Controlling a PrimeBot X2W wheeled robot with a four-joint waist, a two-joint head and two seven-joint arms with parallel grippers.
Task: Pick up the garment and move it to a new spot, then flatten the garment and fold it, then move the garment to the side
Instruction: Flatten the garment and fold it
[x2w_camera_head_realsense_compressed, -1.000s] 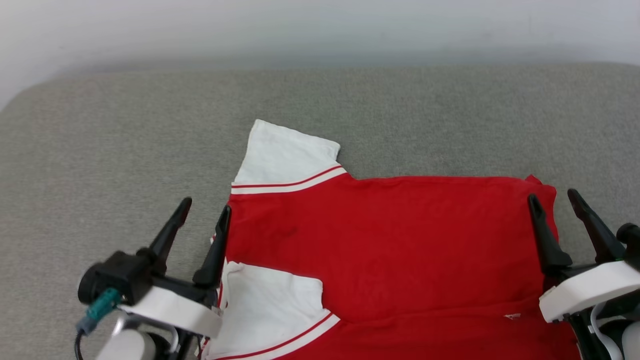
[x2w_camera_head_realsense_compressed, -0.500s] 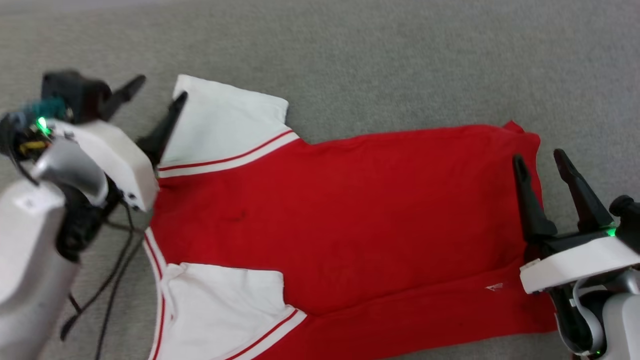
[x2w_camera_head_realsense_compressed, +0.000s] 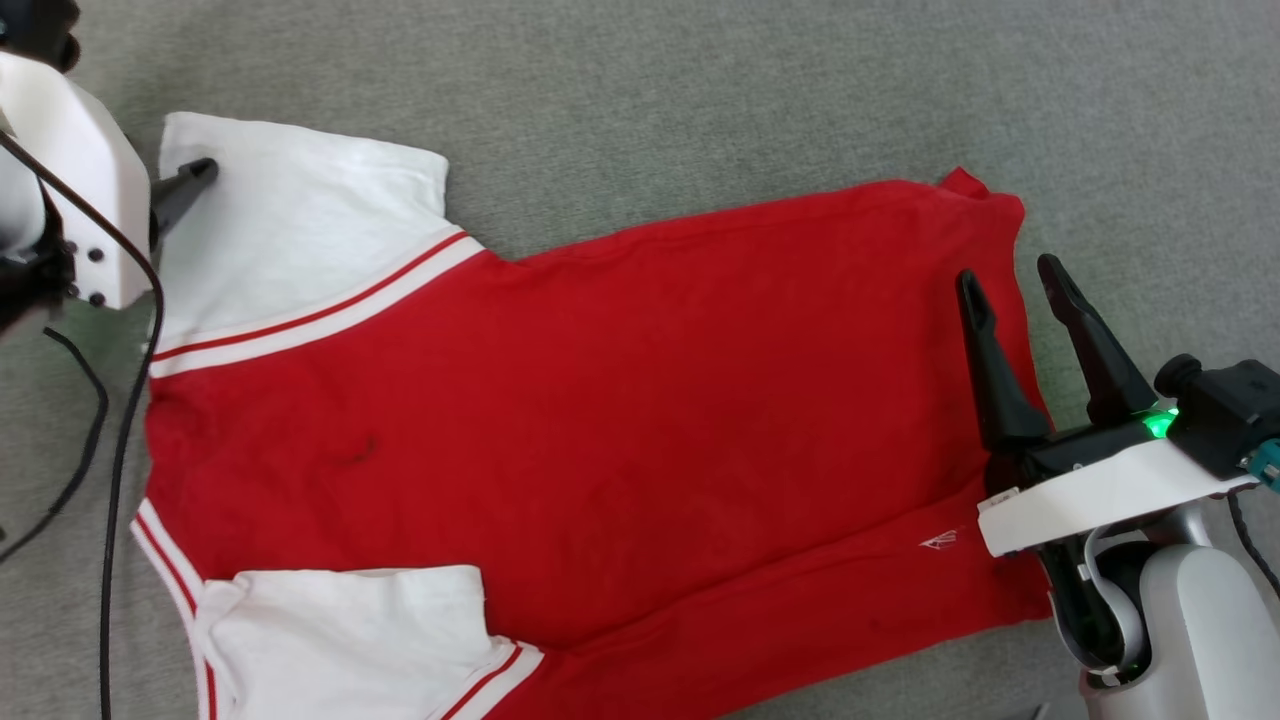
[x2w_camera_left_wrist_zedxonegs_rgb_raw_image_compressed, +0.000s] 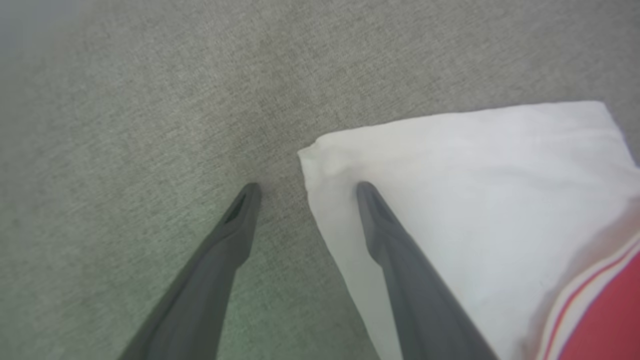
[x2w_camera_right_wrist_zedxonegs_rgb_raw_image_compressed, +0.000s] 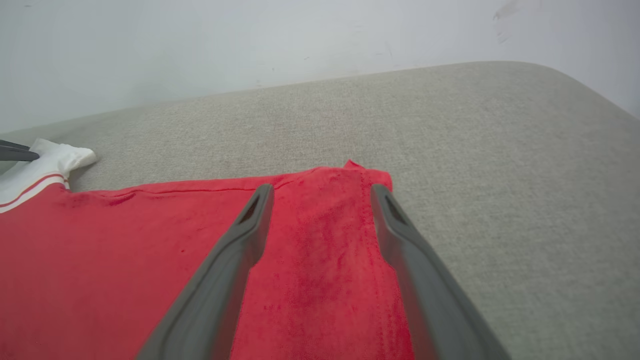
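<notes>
1. The garment (x2w_camera_head_realsense_compressed: 600, 400) lies spread flat on the grey cushion (x2w_camera_head_realsense_compressed: 700, 90), between the two grippers.
2. Left gripper (x2w_camera_left_wrist_zedxonegs_rgb_raw_image_compressed: 308, 187): jaws wide apart, holding nothing. One finger is over the corner of the white sleeve (x2w_camera_left_wrist_zedxonegs_rgb_raw_image_compressed: 475, 190) and the other over bare cushion, so the sleeve's edge runs between them.
3. Right gripper (x2w_camera_head_realsense_compressed: 1009, 270): also spread and empty, with red cloth between its fingers and the hem (x2w_camera_head_realsense_compressed: 1010, 225) by the outer one.
4. Likely handling: light, limp, not fragile (it should drape and bunch rather than hold shape).
5. Best hold: pinch edges, the sleeve corner at the left and the hem corner just ahead of the right fingers.
</notes>
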